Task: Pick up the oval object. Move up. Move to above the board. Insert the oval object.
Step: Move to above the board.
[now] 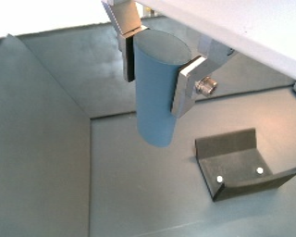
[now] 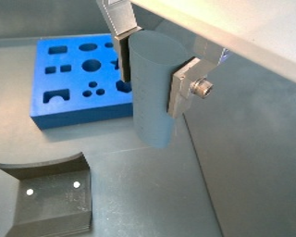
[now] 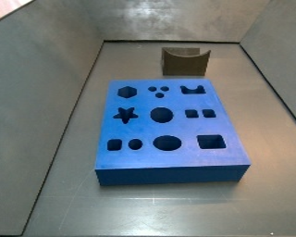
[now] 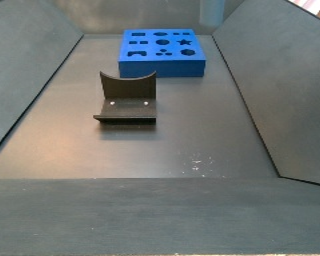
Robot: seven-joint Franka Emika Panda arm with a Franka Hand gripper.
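Note:
In both wrist views my gripper (image 1: pixel 159 74) (image 2: pixel 154 76) is shut on the oval object (image 1: pixel 154 106) (image 2: pixel 155 102), a slim light blue-grey peg hanging upright and well above the floor. One silver finger (image 1: pixel 187 88) presses each side of its upper part. In a wrist view the board (image 2: pixel 79 104), a bright blue slab with shaped holes, lies on the floor beside and below the peg. Both side views show the board (image 3: pixel 138 165) (image 4: pixel 167 66), with its oval hole (image 3: pixel 169 143) open. The gripper appears in neither side view, the peg's lower end in just one.
The dark fixture (image 1: pixel 242 165) (image 2: pixel 49 194) (image 3: pixel 185 61) (image 4: pixel 125 100) stands on the floor below the gripper, a short way from the board. Grey sloping walls (image 3: pixel 64 83) enclose the floor on all sides.

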